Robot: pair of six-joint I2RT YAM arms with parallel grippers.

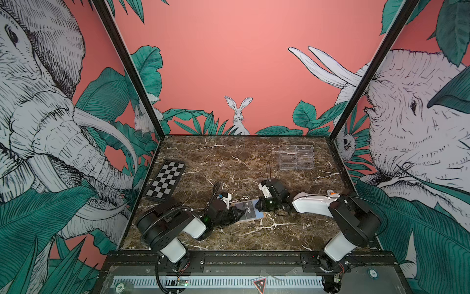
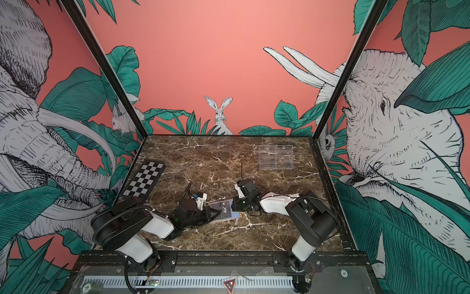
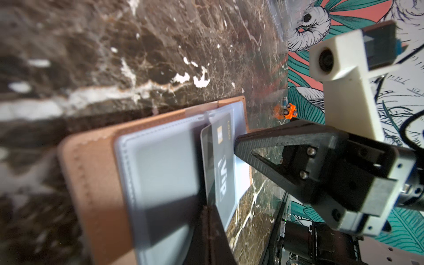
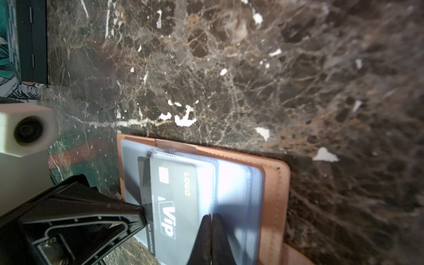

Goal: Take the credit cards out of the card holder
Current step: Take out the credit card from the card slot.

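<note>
Edge grip suits the stiff, slick dark-grey plastic credit card [image 4: 176, 199]: left tool [image 4: 141, 212] clamps it, closed right tool [image 3: 237, 143] presses tan leather-look card holder [image 4: 275, 190].

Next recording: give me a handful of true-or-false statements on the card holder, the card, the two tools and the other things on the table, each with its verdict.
1. The card holder lies open on the marble table. True.
2. The chequered board lies right beside the clear acrylic stand. False: the board is at the table's left edge and the stand is far off near the back right.
3. A dark credit card with Vip lettering shows among the holder's clear sleeves. True.
4. The left tool and the right tool are both wide open above the board. False: both are shut, with their tips at the card holder.
</note>
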